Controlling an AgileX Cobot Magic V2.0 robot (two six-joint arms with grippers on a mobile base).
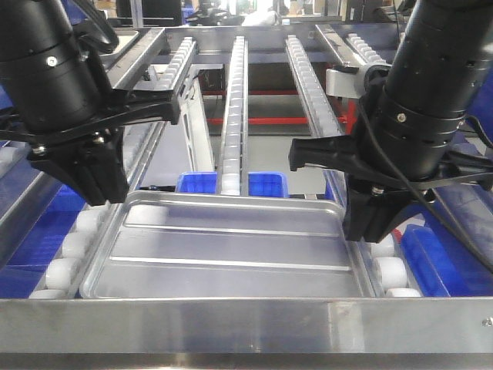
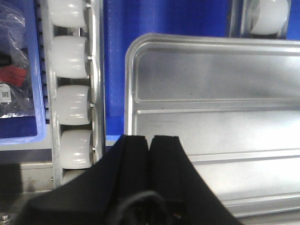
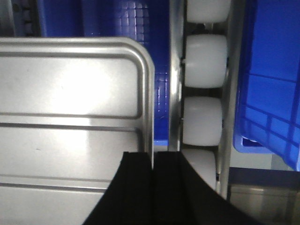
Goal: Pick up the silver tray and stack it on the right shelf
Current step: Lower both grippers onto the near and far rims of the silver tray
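The silver tray (image 1: 231, 250) lies flat on the white rollers (image 1: 65, 247) of the front shelf (image 1: 231, 324), just behind its front bar. The tray's right rim runs straight into the seam of the right gripper (image 3: 152, 157), whose fingers are clenched on it. The left gripper (image 2: 150, 140) is at the left rim, fingers pressed together. It is not clear if they pinch the metal. Blue crates (image 1: 266, 183) are below.

The setting appears to be a factory or warehouse floor. A steel rack (image 1: 231, 324) with long rails of white rollers (image 1: 235, 92) fills the centre of the front view. Blue plastic crates (image 1: 269, 183) sit beneath it. A labelled bag (image 2: 11, 56) lies in a blue bin (image 2: 38, 93) at left in the left wrist view.
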